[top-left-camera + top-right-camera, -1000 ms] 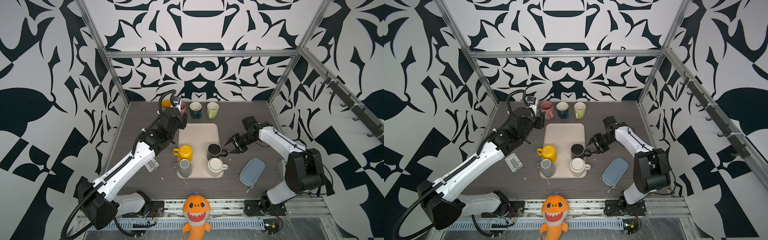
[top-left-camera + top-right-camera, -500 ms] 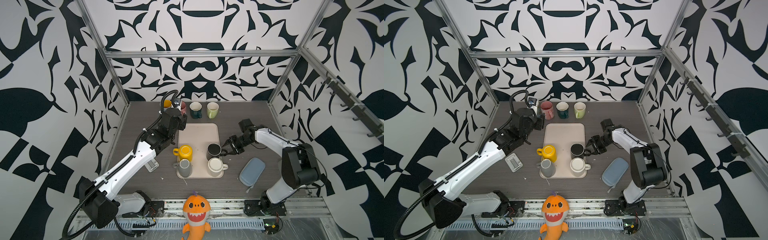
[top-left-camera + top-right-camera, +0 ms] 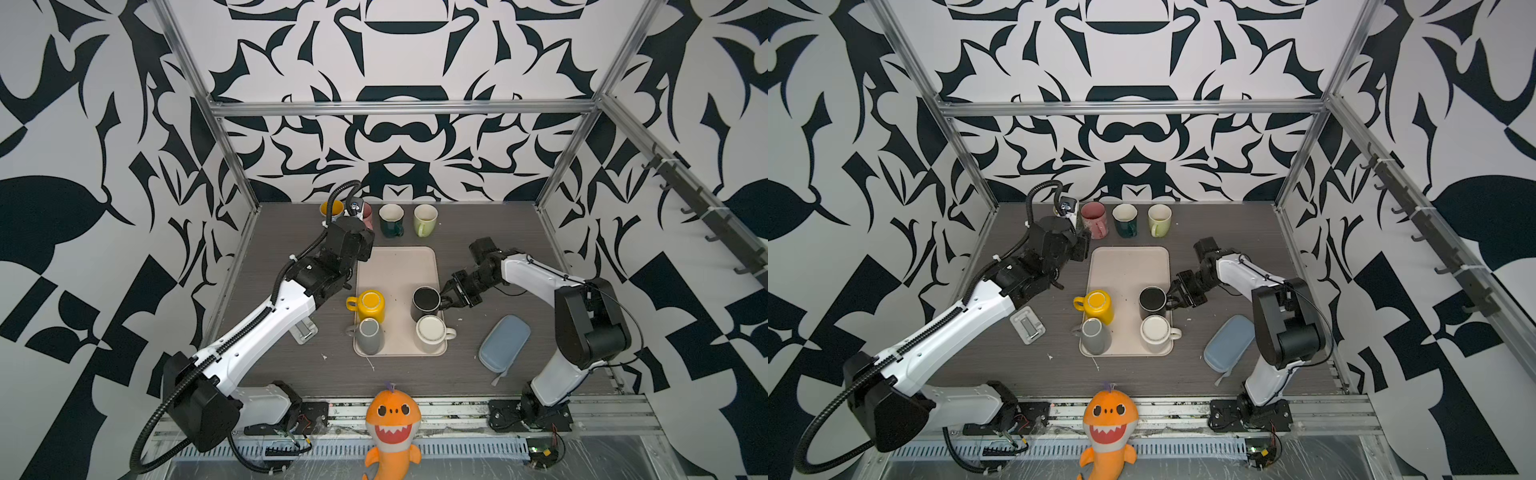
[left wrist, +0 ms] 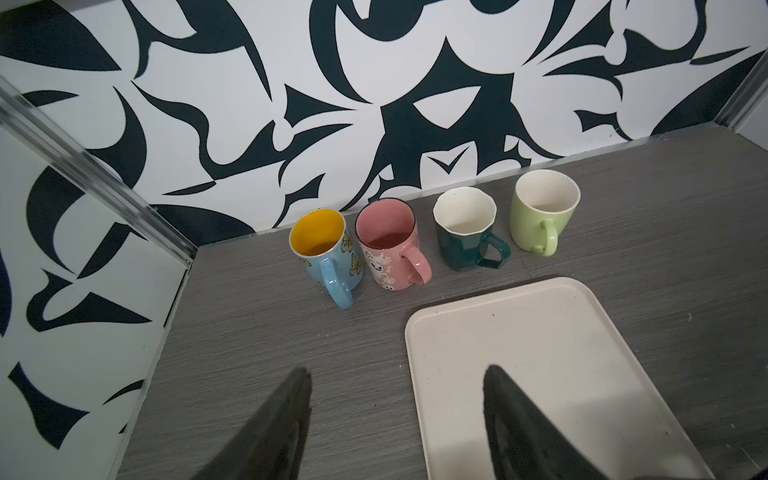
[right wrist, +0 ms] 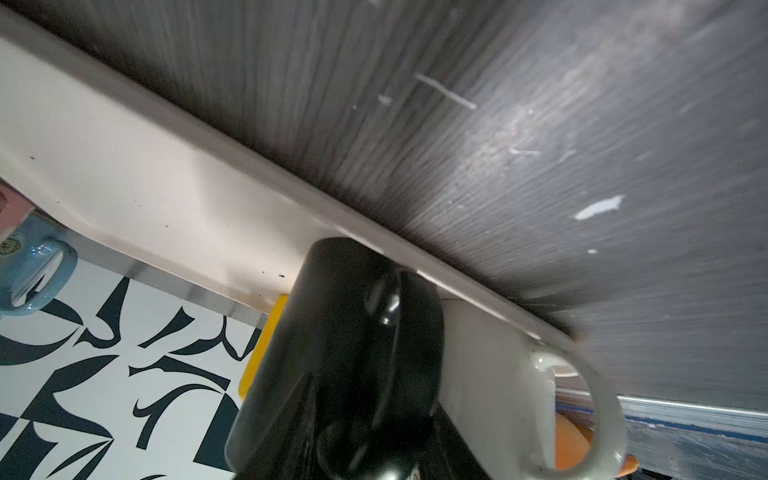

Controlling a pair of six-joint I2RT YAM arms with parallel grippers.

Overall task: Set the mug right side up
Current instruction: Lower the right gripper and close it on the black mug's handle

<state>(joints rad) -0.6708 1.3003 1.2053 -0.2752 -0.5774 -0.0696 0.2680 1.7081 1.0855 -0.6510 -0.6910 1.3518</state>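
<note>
Left gripper (image 4: pixel 395 399) over table at tray's (image 3: pixel 397 266) 10 o'clock corner, jaws apart, empty. Black mug (image 3: pixel 425 302) upside down at tray's 3 o'clock edge. Right gripper (image 3: pixel 446 301) at its handle; grip unclear.

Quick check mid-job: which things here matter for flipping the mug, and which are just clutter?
In play:
black mug, upside down
tray
right gripper at the mug's handle

Lying about:
blue case
shark plush
metal clip
four upright mugs at the back wall
</note>
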